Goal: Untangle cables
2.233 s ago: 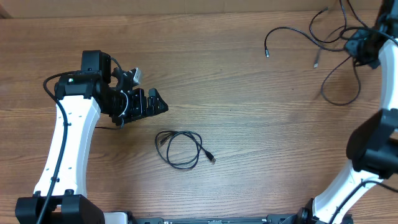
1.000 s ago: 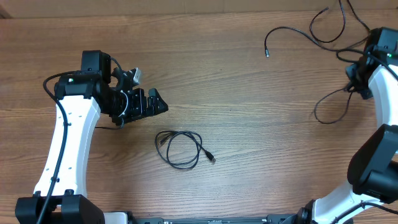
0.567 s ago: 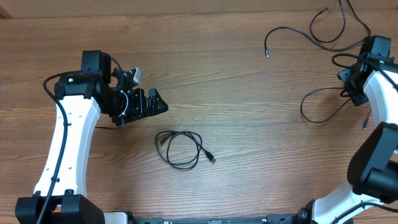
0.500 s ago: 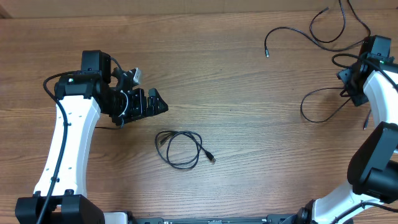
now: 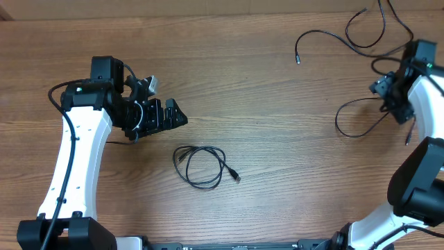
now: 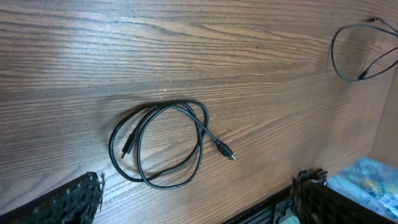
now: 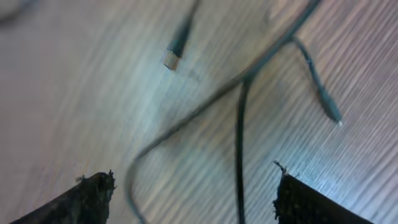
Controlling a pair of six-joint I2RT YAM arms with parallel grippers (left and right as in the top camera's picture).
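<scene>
Raises the left arm (image 5: 76, 153) from its base at the near left edge toward the far side, then bends it right at the wrist. Points the left gripper (image 5: 178, 113) right, toward the middle, jaws spread wide, with dark fingers (image 6: 71, 202) at both lower corners of the wrist view. Stretches the right arm (image 5: 430, 97) from the near right corner along the right edge toward the far side. Turns the right gripper (image 5: 388, 97) left and downward, jaws likewise wide apart.

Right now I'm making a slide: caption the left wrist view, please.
Open left pincer above a coiled black cable on the wooden table; a second cable loops at the frame's upper right.
</scene>
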